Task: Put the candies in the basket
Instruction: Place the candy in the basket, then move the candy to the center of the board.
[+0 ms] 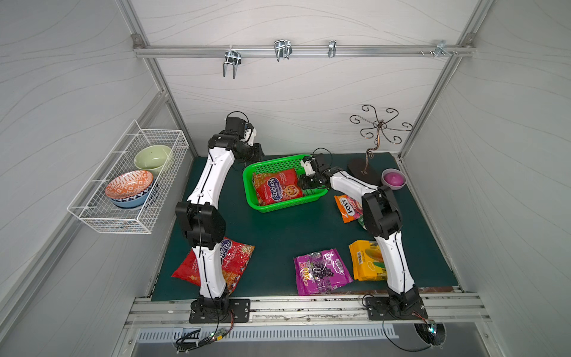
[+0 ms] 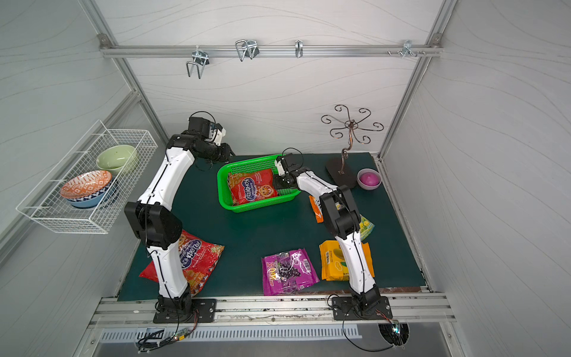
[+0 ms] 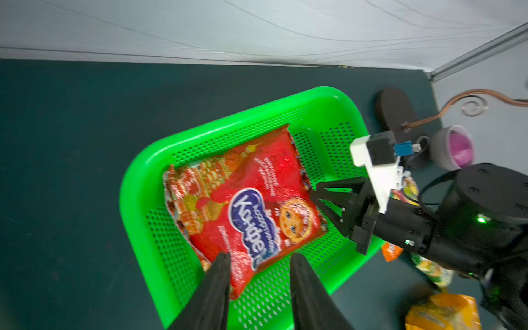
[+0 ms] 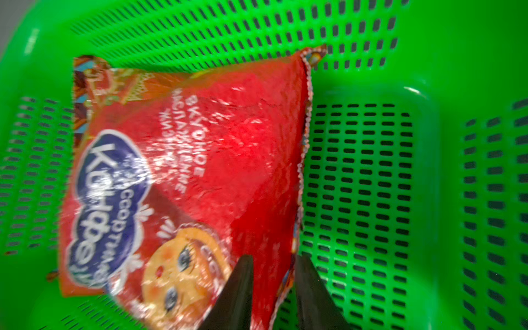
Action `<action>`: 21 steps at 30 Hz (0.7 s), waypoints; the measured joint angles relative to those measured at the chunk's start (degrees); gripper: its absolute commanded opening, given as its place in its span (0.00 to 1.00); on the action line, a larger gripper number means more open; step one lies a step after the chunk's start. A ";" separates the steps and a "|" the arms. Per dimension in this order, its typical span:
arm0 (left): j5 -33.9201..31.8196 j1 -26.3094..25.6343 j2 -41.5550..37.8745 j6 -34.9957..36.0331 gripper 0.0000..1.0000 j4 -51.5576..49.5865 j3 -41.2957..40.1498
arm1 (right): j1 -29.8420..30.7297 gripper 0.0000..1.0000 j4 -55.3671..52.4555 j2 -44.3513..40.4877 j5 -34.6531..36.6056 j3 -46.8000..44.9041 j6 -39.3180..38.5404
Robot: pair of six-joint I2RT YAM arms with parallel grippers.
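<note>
1 red candy bag (image 3: 243, 205) inside green basket (image 3: 134, 185)

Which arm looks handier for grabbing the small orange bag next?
Probably right: the small orange bag lies beside the right arm, near the right gripper, while the left gripper is across the basket.

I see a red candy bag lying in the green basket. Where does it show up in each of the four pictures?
Top view: red bag near the middle, inside the basket.
Top view: red bag slightly left of centre, inside the basket.
Left wrist: centre of the picture, lying in the basket.
Right wrist: close up, filling the left half.
Shared landmark: the basket's perforated green walls surround the bag in every view.
</note>
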 measured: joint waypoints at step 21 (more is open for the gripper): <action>-1.42 3.23 -24.52 19.19 0.45 -10.60 -28.76 | 6.19 0.99 -0.46 -43.91 10.54 -25.68 -32.33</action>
